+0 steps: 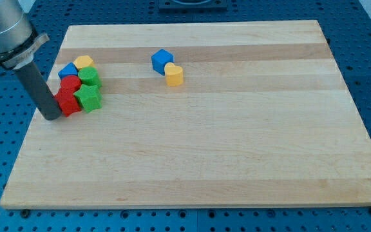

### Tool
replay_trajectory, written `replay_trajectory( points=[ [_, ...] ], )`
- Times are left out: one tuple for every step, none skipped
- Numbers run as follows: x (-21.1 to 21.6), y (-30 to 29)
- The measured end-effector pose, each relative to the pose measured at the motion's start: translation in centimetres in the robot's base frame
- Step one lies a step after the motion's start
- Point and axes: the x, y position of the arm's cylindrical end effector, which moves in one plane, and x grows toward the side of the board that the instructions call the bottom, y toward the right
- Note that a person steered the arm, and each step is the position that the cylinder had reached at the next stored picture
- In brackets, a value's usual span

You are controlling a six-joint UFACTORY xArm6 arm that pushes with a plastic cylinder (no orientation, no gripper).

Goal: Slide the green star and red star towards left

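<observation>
Risk first: tip sits at the view's left of the cluster, touching or just beside the red star, which is the wrong side for a leftward push. Driving in from here would likely shove the red star and the green star toward the view's right instead. Circling round at table height could also clip the other red block, the green block, the blue block or the yellow block packed just behind, scattering the group. Little bench remains on the view's left of the stars, so an overlong push might carry a block off the edge.

No jaws here: just a plain dark rod, holding nothing, with nothing to open or close. Exact contact with the red star hard to tell, since the rod hides that edge.

Well apart, near the view's top centre: a blue cube touching a yellow heart.
</observation>
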Motion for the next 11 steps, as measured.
replay_trajectory(
  points=[
    [0.8, 1.8],
    [2.3, 7.0],
    [1.9, 11.2],
    [-1.0, 12.7],
    [-2.4, 12.7],
    [-2.5, 11.6],
    [-2.5, 10.1],
    [-2.7, 9.4],
    [-3.3, 8.8],
    [-4.0, 8.5],
    [-4.0, 8.2]
  ],
)
